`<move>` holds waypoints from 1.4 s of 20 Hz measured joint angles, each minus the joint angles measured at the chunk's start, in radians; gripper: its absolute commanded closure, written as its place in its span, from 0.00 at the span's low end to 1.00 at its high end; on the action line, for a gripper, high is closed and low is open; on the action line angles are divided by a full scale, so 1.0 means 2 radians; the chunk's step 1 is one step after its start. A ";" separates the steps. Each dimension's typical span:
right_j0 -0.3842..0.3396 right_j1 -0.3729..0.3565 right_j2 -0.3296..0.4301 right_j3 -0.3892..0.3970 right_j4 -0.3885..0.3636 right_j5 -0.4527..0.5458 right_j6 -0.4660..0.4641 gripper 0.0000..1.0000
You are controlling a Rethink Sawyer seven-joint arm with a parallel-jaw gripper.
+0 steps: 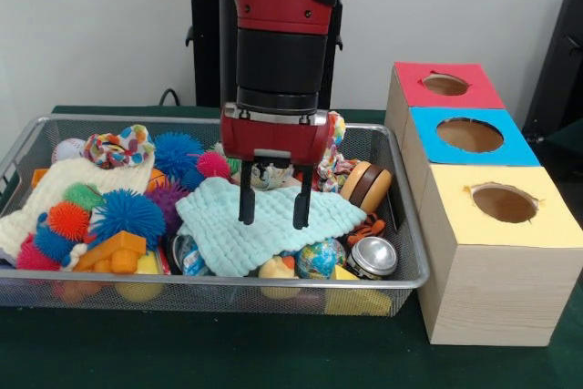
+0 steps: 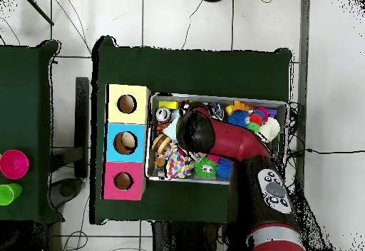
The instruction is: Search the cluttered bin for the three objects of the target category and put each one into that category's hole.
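The wire mesh bin (image 1: 228, 279) is full of toys and cloths; it also shows in the overhead view (image 2: 217, 97). My gripper (image 1: 273, 207) is open, its two black fingers (image 1: 246, 203) pointing down just above a pale mint cloth (image 1: 264, 225) in the bin's middle. It holds nothing. A pale yellow rounded toy (image 1: 276, 269) lies by the front wall, partly under the cloth. A brown and tan round toy (image 1: 366, 185) lies to the right. I can pick out a toy with a face in the overhead view. The red-topped box's hole (image 1: 445, 85) (image 2: 123, 181) is empty. In the overhead view the arm hides the gripper.
Spiky balls, blue (image 1: 127, 214), orange (image 1: 68, 220) and pink (image 1: 213, 165), fill the bin's left. A metal can (image 1: 372, 257) and a globe ball (image 1: 320, 259) lie front right. Blue-topped (image 1: 470, 135) and yellow-topped (image 1: 504, 203) boxes stand beside the red one.
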 measured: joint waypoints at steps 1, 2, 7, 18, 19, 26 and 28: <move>-0.003 0.003 0.002 0.000 -0.003 0.000 0.000 0.00; -0.004 0.004 0.002 0.000 -0.006 0.000 0.000 0.00; -0.005 0.012 0.004 0.000 -0.018 0.000 0.000 0.00; -0.005 0.034 0.011 0.000 -0.037 0.000 0.000 0.00; -0.005 0.036 0.012 0.000 -0.037 0.000 0.000 0.00; -0.005 0.041 0.012 -0.001 -0.037 -0.004 0.000 0.00; -0.005 0.043 0.012 -0.001 -0.038 -0.009 0.000 0.00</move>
